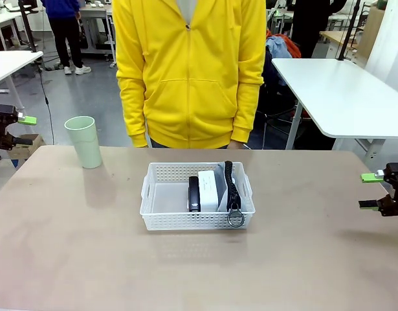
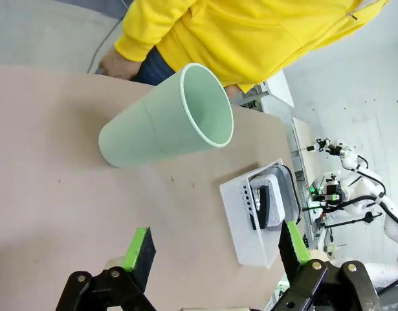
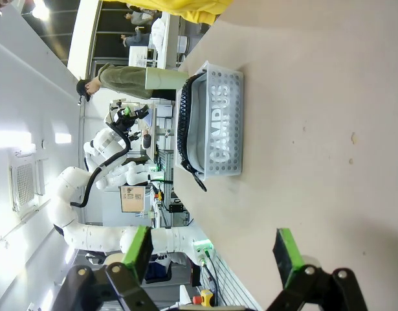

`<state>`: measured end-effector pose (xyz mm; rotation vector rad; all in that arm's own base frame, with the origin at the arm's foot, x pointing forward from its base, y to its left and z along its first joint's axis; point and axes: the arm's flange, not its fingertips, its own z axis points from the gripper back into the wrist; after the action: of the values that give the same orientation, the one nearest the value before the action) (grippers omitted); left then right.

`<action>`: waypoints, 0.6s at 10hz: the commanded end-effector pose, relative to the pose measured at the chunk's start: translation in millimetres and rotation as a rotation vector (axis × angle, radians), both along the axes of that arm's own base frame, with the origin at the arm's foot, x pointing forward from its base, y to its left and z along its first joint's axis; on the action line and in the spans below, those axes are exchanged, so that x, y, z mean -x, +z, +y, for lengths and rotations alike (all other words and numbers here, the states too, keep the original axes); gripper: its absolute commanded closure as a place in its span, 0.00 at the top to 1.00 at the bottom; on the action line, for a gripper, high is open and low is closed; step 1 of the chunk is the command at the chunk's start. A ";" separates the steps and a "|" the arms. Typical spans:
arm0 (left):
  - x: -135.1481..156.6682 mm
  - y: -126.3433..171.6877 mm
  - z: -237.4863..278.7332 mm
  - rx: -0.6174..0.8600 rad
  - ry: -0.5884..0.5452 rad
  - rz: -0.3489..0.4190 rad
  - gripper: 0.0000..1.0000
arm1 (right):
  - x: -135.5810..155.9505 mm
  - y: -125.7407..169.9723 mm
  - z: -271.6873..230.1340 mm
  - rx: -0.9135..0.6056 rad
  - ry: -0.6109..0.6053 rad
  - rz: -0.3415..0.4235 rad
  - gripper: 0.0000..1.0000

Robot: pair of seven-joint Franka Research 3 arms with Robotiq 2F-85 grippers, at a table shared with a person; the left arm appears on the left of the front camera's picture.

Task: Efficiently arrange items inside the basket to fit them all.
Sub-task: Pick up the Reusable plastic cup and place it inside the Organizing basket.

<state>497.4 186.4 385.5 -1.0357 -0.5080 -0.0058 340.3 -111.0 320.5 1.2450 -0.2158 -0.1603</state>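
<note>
Basket [image 1: 161,219] sits mid-tabletop [image 1: 302,259], in front of the person [image 1: 189,71] in yellow. Inside it, packed to the right half: stapler [image 1: 194,193], then device [image 1: 208,190] beside it, then pouch [image 1: 232,184] standing on edge against the basket's right wall, ring hanging over the near rim. Left half of the basket is bare floor.

Cup [image 1: 83,141] is the only item out, upright, well left of the basket and toward the far edge.

Left claw [image 1: 21,129] hangs wide open and empty, left of the cup. Right claw [image 1: 373,191] likewise wide open and empty, well right of the basket.

Risks as I see them:
- Cup is tall, light and tapered. A low or off-centre pinch likely tips it or squirts it out toward the tabletop edge.
- Upright, the cup would stand well above the rim; laid down, it may roll against the stapler. Free gap looks adequate, but hard to judge from here.
- Lowering it in crooked could catch the basket's left rim and drag the light basket.
- Nudging the stapler row could topple the pouch, since it only leans on the wall.
- The person's hand is near the far edge behind the cup; watch the reach.
</note>
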 end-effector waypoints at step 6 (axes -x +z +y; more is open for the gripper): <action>-40.7 -58.9 -5.4 -0.402 -0.262 -0.797 1.00 | -1.3 3.6 0.4 -0.014 -0.012 -0.008 1.00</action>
<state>533.0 180.4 342.1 -0.6763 -0.8666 -0.7227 340.3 -111.0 320.5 1.2451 -0.2159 -0.1604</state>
